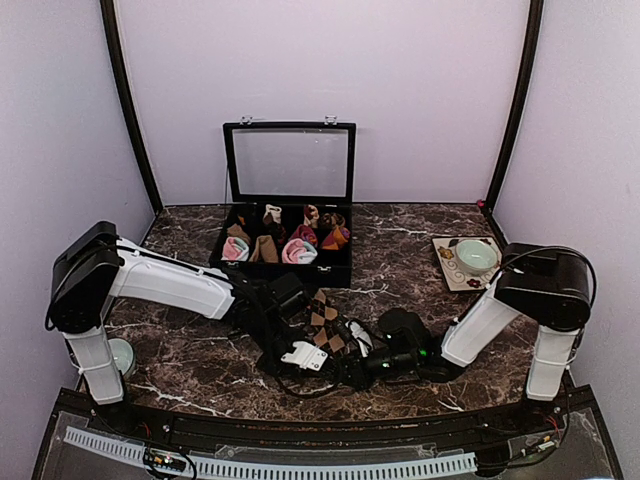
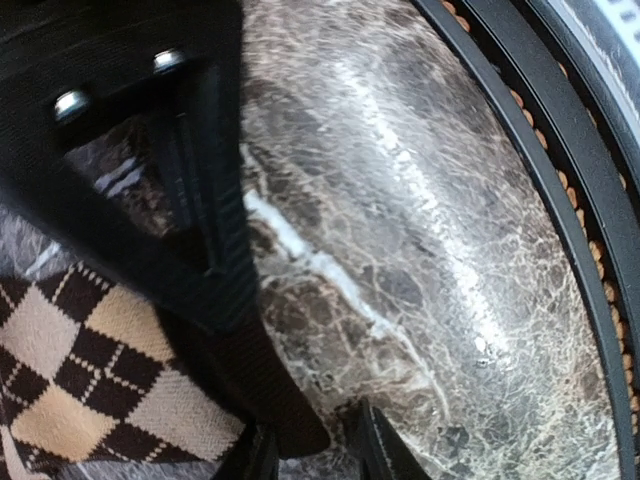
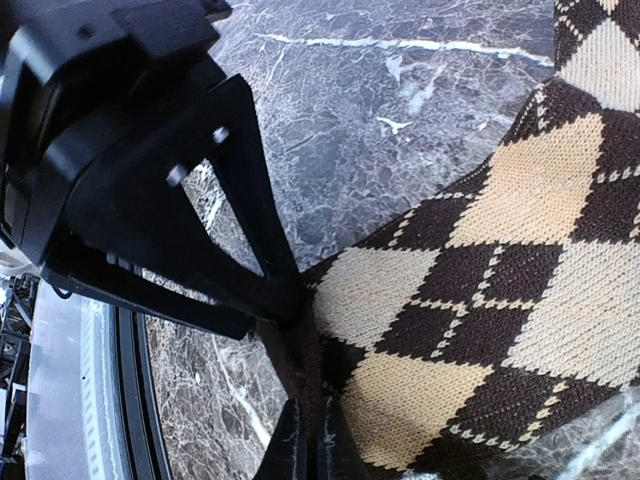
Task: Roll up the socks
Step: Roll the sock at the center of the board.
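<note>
One of the socks [image 1: 325, 320], with a brown-and-beige diamond pattern, lies on the marble table between the two arms. In the right wrist view my right gripper [image 3: 312, 450] is shut on the dark brown cuff edge of this sock [image 3: 500, 260]. My left gripper [image 2: 315, 455] meets it at the same cuff. Its jaws stand a little apart, with the brown cuff tip [image 2: 290, 415] between them against the left finger and marble showing on the other side. From above, the left gripper [image 1: 310, 362] and the right gripper [image 1: 350, 368] sit close together at the sock's near end.
A black box [image 1: 290, 272] with its glass lid raised stands behind the sock and holds several small sock rolls. A cup on a patterned tile [image 1: 472, 258] sits at the right. A small round dish [image 1: 122, 355] lies by the left arm's base. The black front rail [image 2: 590, 230] runs close by.
</note>
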`<state>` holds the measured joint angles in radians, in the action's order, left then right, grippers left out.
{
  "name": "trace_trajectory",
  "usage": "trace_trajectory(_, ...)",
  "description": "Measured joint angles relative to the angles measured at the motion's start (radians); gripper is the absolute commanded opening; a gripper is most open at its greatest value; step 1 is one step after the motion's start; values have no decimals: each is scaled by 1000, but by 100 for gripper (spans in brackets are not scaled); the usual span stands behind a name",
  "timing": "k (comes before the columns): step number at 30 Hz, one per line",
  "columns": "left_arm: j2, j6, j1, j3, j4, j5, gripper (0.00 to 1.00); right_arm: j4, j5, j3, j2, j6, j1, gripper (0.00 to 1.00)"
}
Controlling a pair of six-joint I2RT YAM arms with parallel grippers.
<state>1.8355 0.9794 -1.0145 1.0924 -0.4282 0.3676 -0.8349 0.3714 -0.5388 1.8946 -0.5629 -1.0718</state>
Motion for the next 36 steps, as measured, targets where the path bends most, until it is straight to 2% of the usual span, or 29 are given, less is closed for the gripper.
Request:
trace_trajectory(10, -18, 23, -29, -41, 76, -69, 11, 0, 16, -3, 5, -5, 6, 7)
trace_trajectory(12, -18, 23, -29, -41, 85, -77, 6, 0, 17, -3, 4, -8, 6, 11)
trace_trajectory(16, -15, 13, -29, -38, 88, -84, 0, -8, 34, 3, -7, -5, 6, 28)
trace_trajectory(17, -11, 10, -29, -33, 84, -84, 0, -6, 36, 9, -14, -4, 6, 34)
trace_trajectory(18, -5, 7, -28, -27, 82, -81, 0, -6, 40, 26, -33, 7, 6, 88)
trace_trajectory(19, 2, 3, -26, -18, 77, -74, 0, -5, 40, 31, -38, 8, 6, 98)
trace_trajectory(22, 29, 0, -11, 19, 53, -42, 0, -11, 41, 65, -90, 27, 3, 99)
trace_trajectory(24, 48, 7, -2, 48, 12, 28, 0, -24, 14, 106, -139, 48, 14, 99)
trace_trajectory(28, 117, -40, 41, 137, -82, 104, 0, -15, -76, 185, -217, 68, 14, 99)
trace_trajectory(32, 189, -84, 92, 234, -183, 181, 0, 21, -232, 291, -349, 91, -16, 99)
trace_trajectory(36, 229, -116, 117, 278, -245, 242, 0, -98, -332, 444, -483, 90, -20, 99)
